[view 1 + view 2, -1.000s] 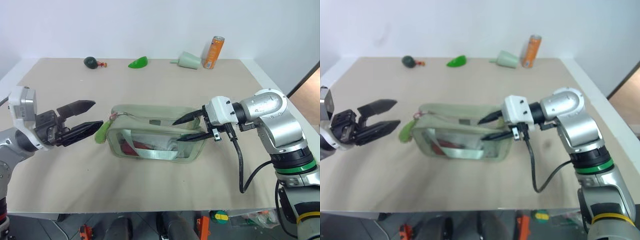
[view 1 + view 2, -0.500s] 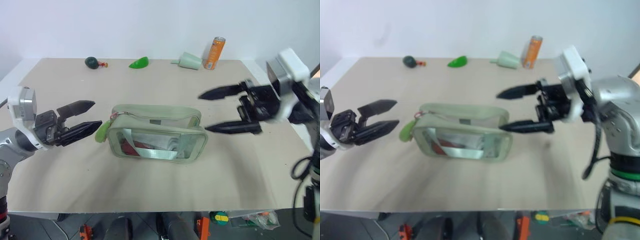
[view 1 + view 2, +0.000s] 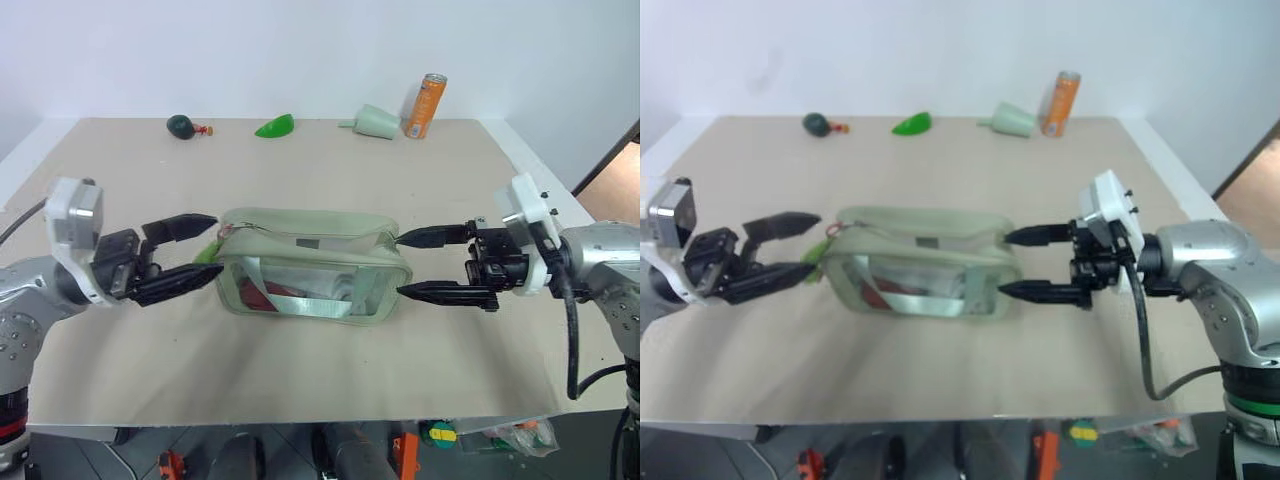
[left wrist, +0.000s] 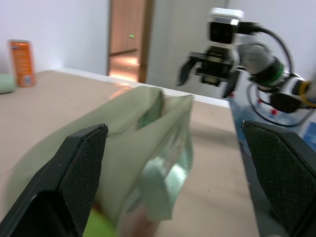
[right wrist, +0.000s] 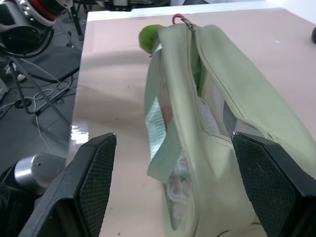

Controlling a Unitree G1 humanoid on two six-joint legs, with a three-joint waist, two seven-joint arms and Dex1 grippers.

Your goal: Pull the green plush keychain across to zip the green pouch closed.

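The green pouch (image 3: pixel 310 272) lies on the table with its clear front panel toward me; its top seam gapes in the right wrist view (image 5: pixel 212 123). At its left end the green plush keychain (image 3: pixel 206 256) hangs from the zipper pull (image 5: pixel 150 35). My left gripper (image 3: pixel 214 246) is open, its fingertips on either side of the keychain, which they partly hide. My right gripper (image 3: pixel 400 265) is open at the pouch's right end, one fingertip behind the end and one in front. The left wrist view looks along the pouch (image 4: pixel 138 133) to the right gripper (image 4: pixel 207 74).
Along the table's far edge stand an orange can (image 3: pixel 425 105), a pale green cone (image 3: pixel 378 122), a glossy green leaf-shaped piece (image 3: pixel 275 126) and a small dark round object (image 3: pixel 181 124). The table's right edge (image 3: pixel 540 170) runs close behind my right arm.
My right gripper let go of the pouch's right end, swung up and away, opened wider and came back low at that end. My left gripper slid right up to the keychain.
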